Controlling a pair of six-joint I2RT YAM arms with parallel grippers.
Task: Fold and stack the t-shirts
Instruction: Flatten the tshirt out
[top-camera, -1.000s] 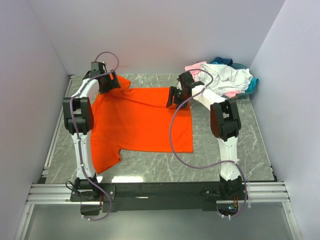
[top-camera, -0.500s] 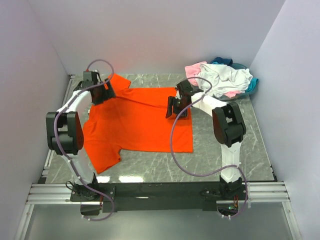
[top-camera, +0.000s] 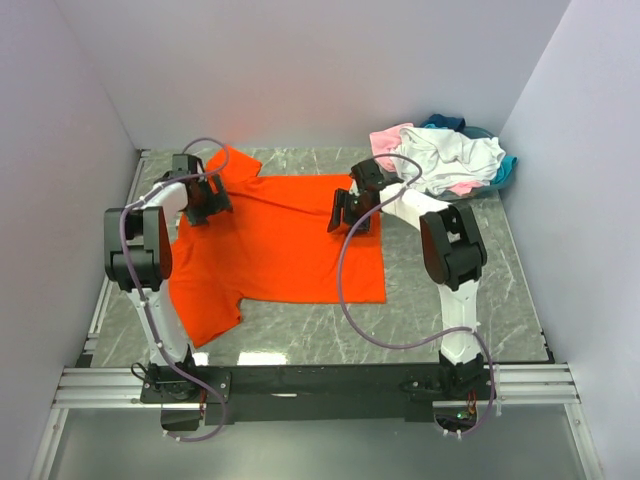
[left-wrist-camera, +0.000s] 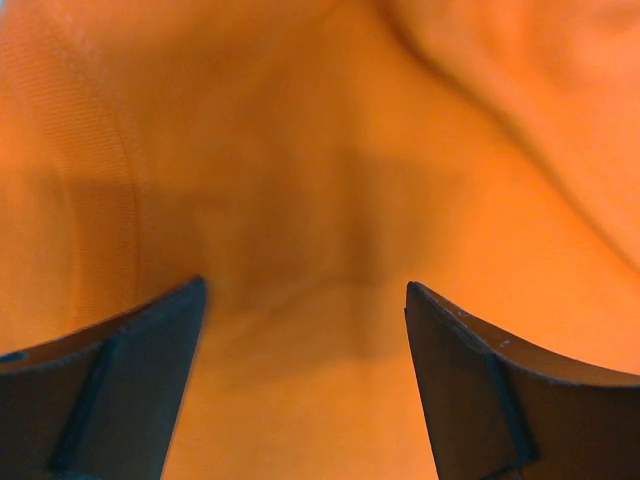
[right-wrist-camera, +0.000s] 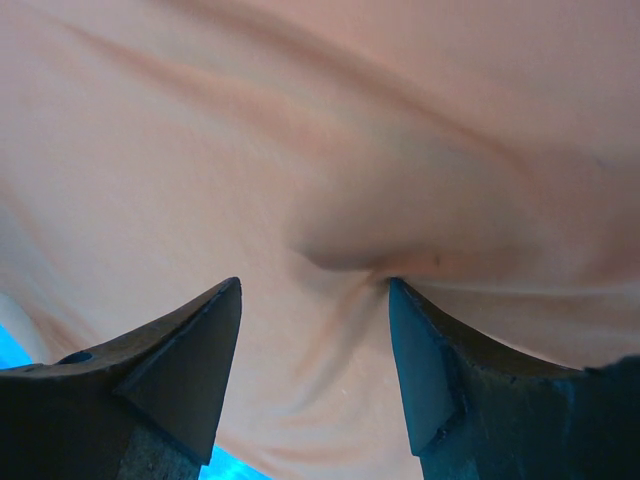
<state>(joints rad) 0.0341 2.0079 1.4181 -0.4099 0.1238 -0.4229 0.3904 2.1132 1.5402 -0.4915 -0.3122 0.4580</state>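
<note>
Grey marble tabletop (top-camera: 450, 320) carries the orange t-shirt (top-camera: 280, 245), spread flat left of centre, and we see the white, pink and teal shirts (top-camera: 450, 158) heaped in the far right corner. Since a second ago the left gripper (top-camera: 203, 200) has drawn nearer along the shirt's far left shoulder, jaws wide over the cloth. The right gripper (top-camera: 347, 212) has edged slightly nearer at the shirt's far edge, jaws wide, fingertips pressing a wrinkle.
</note>
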